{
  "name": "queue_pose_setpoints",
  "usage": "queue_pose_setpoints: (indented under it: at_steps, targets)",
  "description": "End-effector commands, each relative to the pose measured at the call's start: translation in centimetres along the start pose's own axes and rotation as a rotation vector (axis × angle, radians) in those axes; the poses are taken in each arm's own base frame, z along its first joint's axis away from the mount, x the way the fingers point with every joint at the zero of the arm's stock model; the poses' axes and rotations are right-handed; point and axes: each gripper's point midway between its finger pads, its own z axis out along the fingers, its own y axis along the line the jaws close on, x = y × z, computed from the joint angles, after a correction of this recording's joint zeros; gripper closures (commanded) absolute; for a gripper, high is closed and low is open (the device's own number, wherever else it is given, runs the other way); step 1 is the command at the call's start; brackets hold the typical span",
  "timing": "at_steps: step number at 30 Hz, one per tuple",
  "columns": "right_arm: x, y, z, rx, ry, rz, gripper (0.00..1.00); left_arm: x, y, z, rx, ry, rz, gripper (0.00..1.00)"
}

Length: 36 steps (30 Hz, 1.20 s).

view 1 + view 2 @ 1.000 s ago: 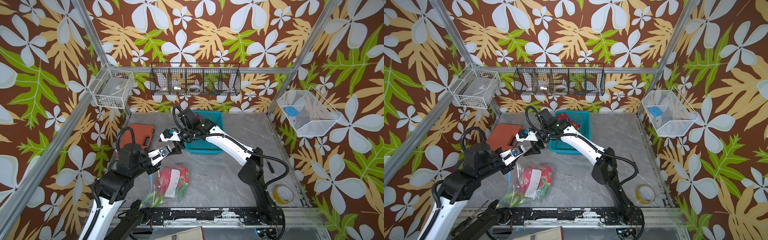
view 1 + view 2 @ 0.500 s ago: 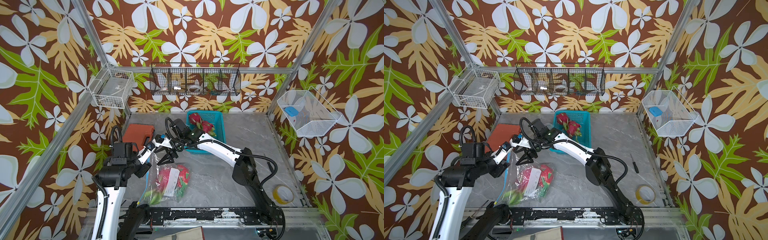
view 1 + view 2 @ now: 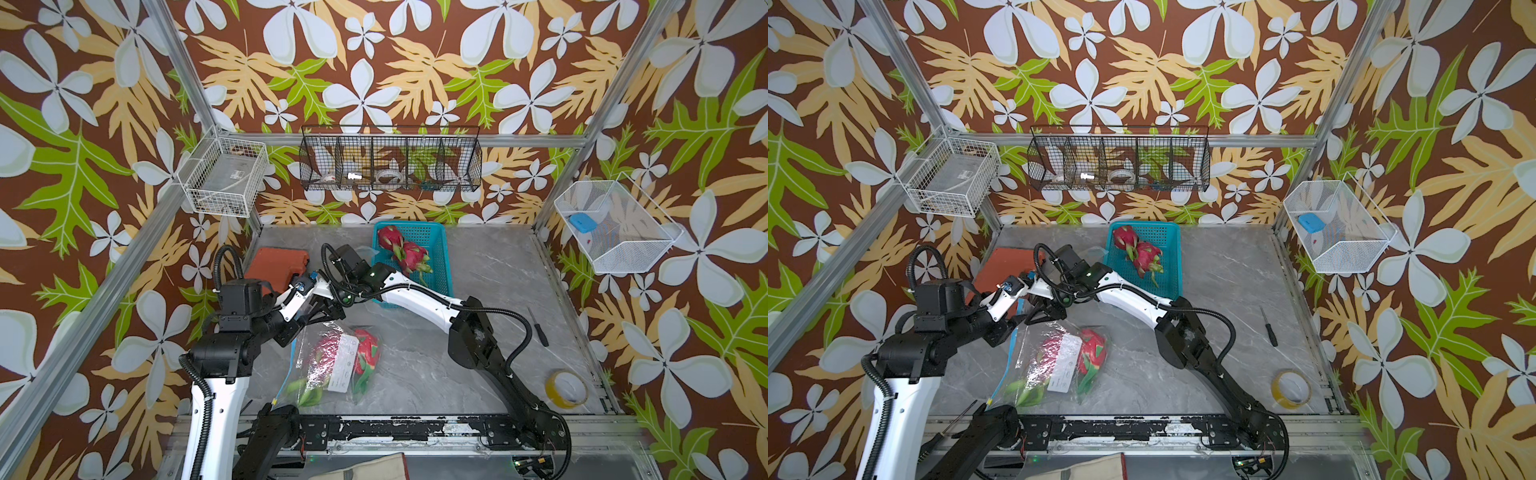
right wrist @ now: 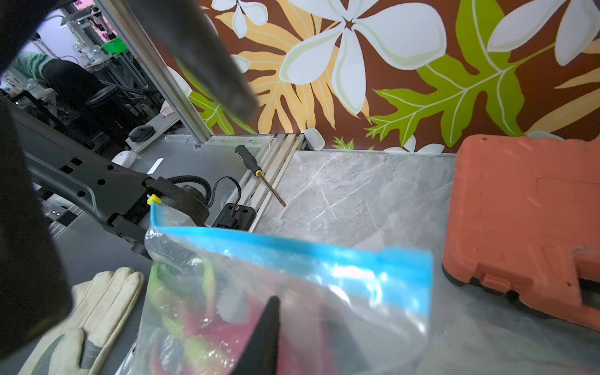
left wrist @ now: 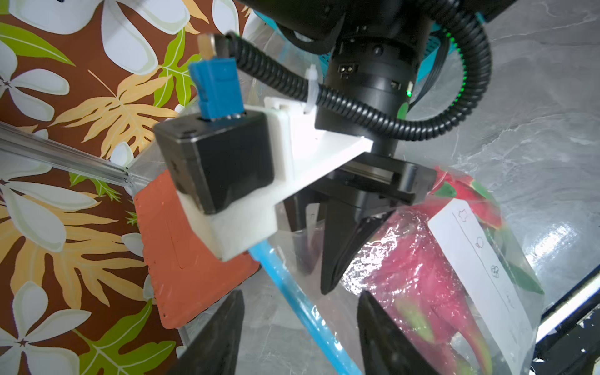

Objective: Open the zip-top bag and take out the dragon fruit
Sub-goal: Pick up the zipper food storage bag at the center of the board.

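Note:
The clear zip-top bag (image 3: 332, 374) lies on the grey table, its blue zip strip (image 5: 292, 292) along the left edge. Inside it are two dragon fruit, one magenta (image 3: 326, 347) and one brighter red (image 3: 368, 353). Two more dragon fruit (image 3: 390, 237) (image 3: 415, 254) lie in the teal basket (image 3: 441, 266). My right gripper (image 3: 323, 318) (image 4: 302, 318) is shut on the bag's upper film near its far end, one finger dimly seen through the plastic. My left gripper (image 5: 298, 334) (image 3: 297, 330) is open, its jaws either side of the zip strip.
An orange tool case (image 3: 278, 268) lies at the back left, close to both grippers. A screwdriver (image 3: 538, 328) and a tape roll (image 3: 566, 388) lie at the right. A pale glove (image 4: 97, 311) and another screwdriver (image 4: 256, 168) lie beyond the front rail. Wire baskets hang on the walls.
My right arm came down from over the basket to the bag and its jaws closed on the film. My left gripper opened wider and now straddles the zip strip.

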Motion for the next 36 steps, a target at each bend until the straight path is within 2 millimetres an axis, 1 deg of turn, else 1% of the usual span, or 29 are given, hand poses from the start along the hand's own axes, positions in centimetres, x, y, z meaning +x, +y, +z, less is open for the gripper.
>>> queue_pose_setpoints:
  at_steps: [1,2,3,4,6,7,10,11,12,13,15,17,19,21,24,28,32,34,36]
  targets:
    - [-3.1,0.1,-1.6,0.048,-0.068,-0.041,1.0,-1.3,1.2,0.1,-0.048,-0.053,-0.028,0.35]
    - [-4.0,0.1,-2.4,0.066,-0.094,-0.042,1.0,-1.7,1.5,0.0,-0.057,-0.068,-0.037,0.33]
    - [-5.0,0.0,-3.4,0.087,-0.126,-0.041,1.0,-2.1,1.7,0.0,-0.063,-0.084,-0.051,0.27]
    - [-5.9,-0.2,-4.4,0.118,-0.148,-0.037,1.0,-2.6,1.9,-0.1,-0.066,-0.106,-0.066,0.18]
    - [-6.9,-0.5,-6.0,0.181,-0.181,-0.031,1.0,-3.6,2.1,-0.2,-0.053,-0.14,-0.095,0.03]
    - [-7.1,-0.4,-6.8,0.21,-0.197,-0.026,1.0,-4.0,2.0,-0.2,-0.035,-0.15,-0.109,0.0]
    - [-7.3,0.1,-9.2,0.287,-0.266,-0.014,1.0,-5.2,1.7,-0.1,0.027,-0.168,-0.152,0.0]
    - [-7.0,0.2,-9.9,0.305,-0.288,0.002,1.0,-5.4,1.5,-0.1,0.048,-0.17,-0.152,0.0]
    - [-6.4,0.4,-10.9,0.327,-0.319,0.028,1.0,-5.3,1.1,0.0,0.072,-0.165,-0.143,0.0]
    - [-6.5,0.6,-12.3,0.355,-0.367,0.039,1.0,-5.2,0.6,0.1,0.095,-0.161,-0.13,0.0]
    - [-5.6,1.1,-14.4,0.403,-0.432,0.057,1.0,-4.7,0.0,0.4,0.122,-0.153,-0.1,0.0]
    - [-4.5,1.5,-15.6,0.439,-0.456,0.07,1.0,-3.9,-0.6,0.8,0.139,-0.134,-0.064,0.0]
    - [-3.1,1.9,-16.0,0.451,-0.438,0.094,1.0,-3.1,-0.7,1.5,0.136,-0.11,-0.045,0.0]
    - [-2.3,2.0,-16.2,0.465,-0.428,0.115,1.0,-2.4,-0.9,1.9,0.143,-0.088,-0.029,0.0]
    - [-2.0,2.8,-16.8,0.482,-0.443,0.099,1.0,-1.5,-1.1,2.4,0.144,-0.056,0.009,0.0]
    - [-1.9,3.9,-17.5,0.471,-0.443,0.084,1.0,-0.6,-0.3,2.9,0.089,-0.03,0.08,0.0]
    - [-1.0,4.7,-18.1,0.464,-0.396,0.077,1.0,-0.2,1.1,3.4,0.05,-0.038,0.133,0.0]
    - [-0.8,5.2,-18.5,0.46,-0.372,0.064,1.0,-0.1,2.1,3.8,0.053,-0.045,0.115,0.0]
    - [-0.4,5.9,-18.7,0.456,-0.323,0.042,1.0,-0.6,3.0,4.2,0.081,-0.073,0.068,0.0]
